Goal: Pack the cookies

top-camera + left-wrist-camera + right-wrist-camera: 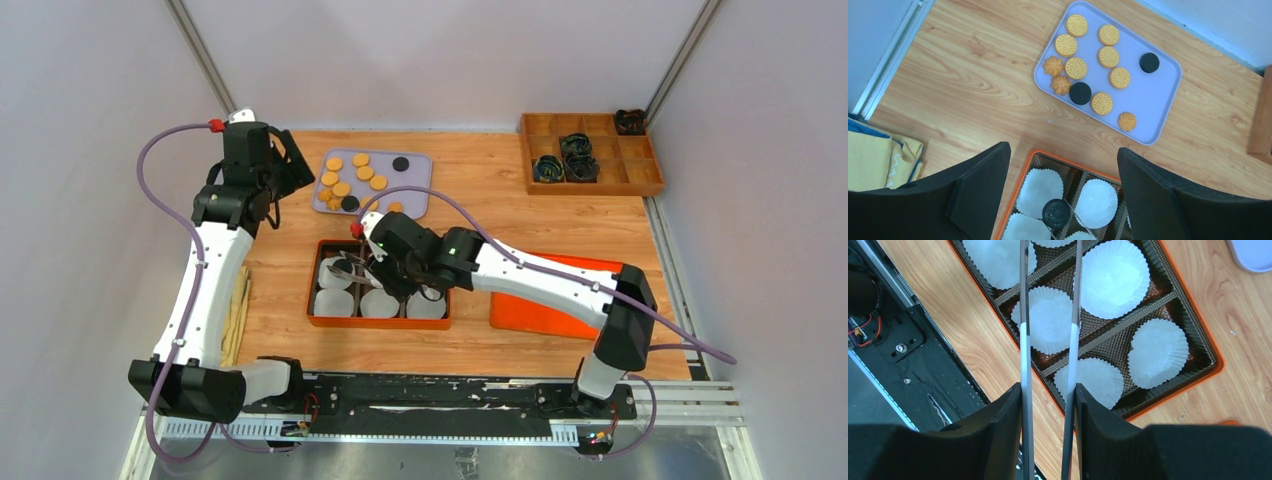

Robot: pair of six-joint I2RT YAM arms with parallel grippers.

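My left end effector (1063, 152) hangs with its jaws wide and nothing between them, above the desk (958, 85), to the left of the lavender tray (1153, 100). On the tray I count ten golden cookies (1076, 68) and two black ones, all lying flat; they are mostly bunched toward one end, with a single black one off toward the other.

My right end effector (1048, 390) is narrowed onto a pair of metal tongs (1024, 315), one blade pressed against each finger, and the blades reach out over the orange-rimmed box. The box is split into compartments, each lined with a white fluted paper cup (1113, 277). From the left wrist I see one black cookie (1056, 213) at the tips of the tongs, over the divider between cups. I cannot tell whether it is pinched or already resting there.

A yellow cloth (878, 155) lies at the left edge of the desk, an orange sheet (530, 310) lies under my right arm, and a wooden divided crate (590, 185) sits in the far right corner
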